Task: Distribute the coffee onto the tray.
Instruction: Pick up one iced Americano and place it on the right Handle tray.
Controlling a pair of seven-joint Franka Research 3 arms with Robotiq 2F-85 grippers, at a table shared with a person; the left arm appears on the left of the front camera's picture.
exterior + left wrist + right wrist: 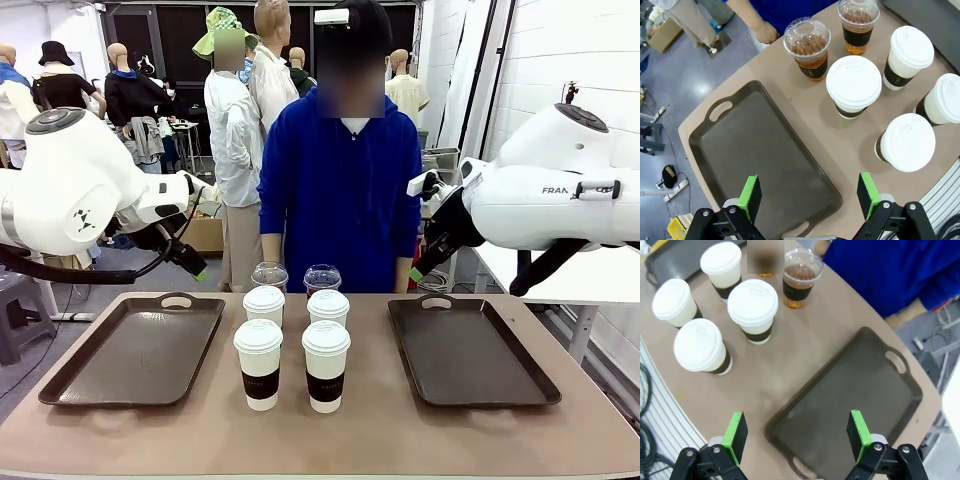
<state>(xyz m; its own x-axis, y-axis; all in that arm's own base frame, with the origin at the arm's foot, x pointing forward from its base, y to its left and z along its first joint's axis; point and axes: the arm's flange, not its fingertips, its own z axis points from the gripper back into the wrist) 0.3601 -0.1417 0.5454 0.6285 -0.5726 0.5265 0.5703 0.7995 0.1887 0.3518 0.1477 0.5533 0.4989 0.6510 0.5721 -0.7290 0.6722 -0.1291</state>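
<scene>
While the coffee (326,365), six cups in all, stands on the bare table (400,440) between two trays, none of it has yet reached either one.

Item 1, white paper cups (259,362): four, lidded and dark-banded, in a tight two-by-two block at mid-table. Risk: the gaps between neighbours look narrow, so a finger lowered beside one cup may nudge the next and tip it. A hard squeeze may crush the paper wall and pop the lid.

Item 2, clear dome-lidded cups (322,277): two, holding brown coffee, behind the white block at the far edge, just before the person (340,170). Risk: a reach over the white cups invites a knock from wrist or fingers. Smooth plastic may slip in the pads. A spill would run toward the person, whose hand (765,32) hangs near the table edge.

Item 3, left tray (130,350) and right tray (465,350): dark, handled, both bare, flanking the cups. Risk: the raised rim may catch the base of a cup carried too low.

Item 4, left gripper (810,195): raised above the left tray, pads spread wide, nothing between them.

Item 5, right gripper (797,435): raised above the right tray, likewise spread and empty. Risk: both arms may collide if they converge on the central cluster at once.
</scene>
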